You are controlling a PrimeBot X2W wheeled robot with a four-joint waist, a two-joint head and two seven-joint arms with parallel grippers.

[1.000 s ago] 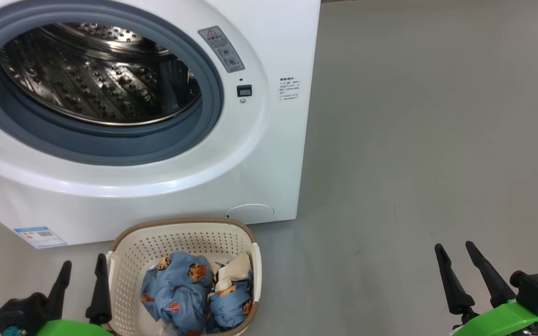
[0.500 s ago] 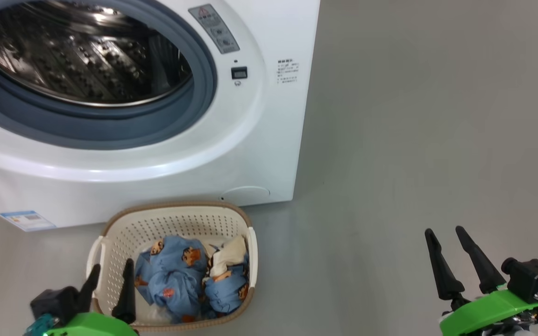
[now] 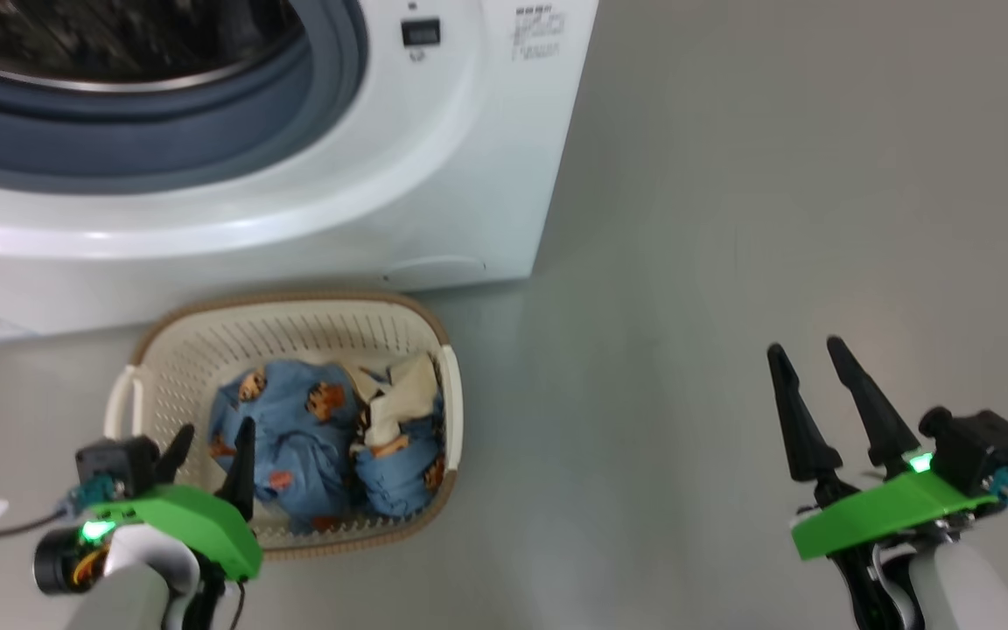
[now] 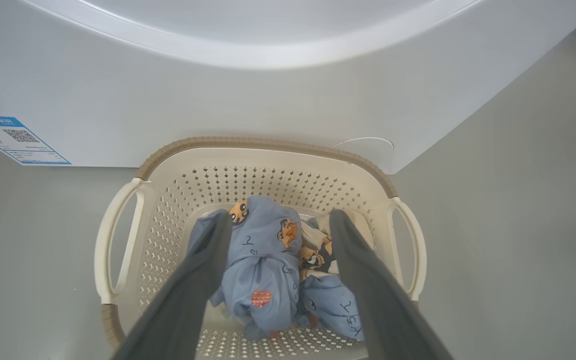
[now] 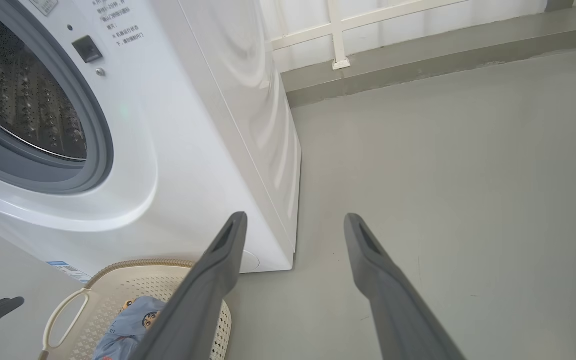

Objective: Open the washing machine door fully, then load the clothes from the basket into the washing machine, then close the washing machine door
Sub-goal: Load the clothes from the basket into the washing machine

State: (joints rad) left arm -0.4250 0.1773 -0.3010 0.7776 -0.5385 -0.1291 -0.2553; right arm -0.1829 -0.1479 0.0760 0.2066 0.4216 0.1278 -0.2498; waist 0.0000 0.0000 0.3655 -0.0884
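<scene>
Here, left jaws gape above the clothes (image 3: 294,429) (in the basket (image 3: 294,303)); right jaws gape, empty.

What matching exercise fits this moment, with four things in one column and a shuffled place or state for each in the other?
Things:
1. clothes
2. left gripper
3. right gripper
4. basket

Places or states:
a. open, over bare grey floor
b. standing on the floor in front of the washing machine
c. heaped inside the basket
d. open, poised over the basket

Pairs: 1-c, 2-d, 3-a, 4-b
</scene>
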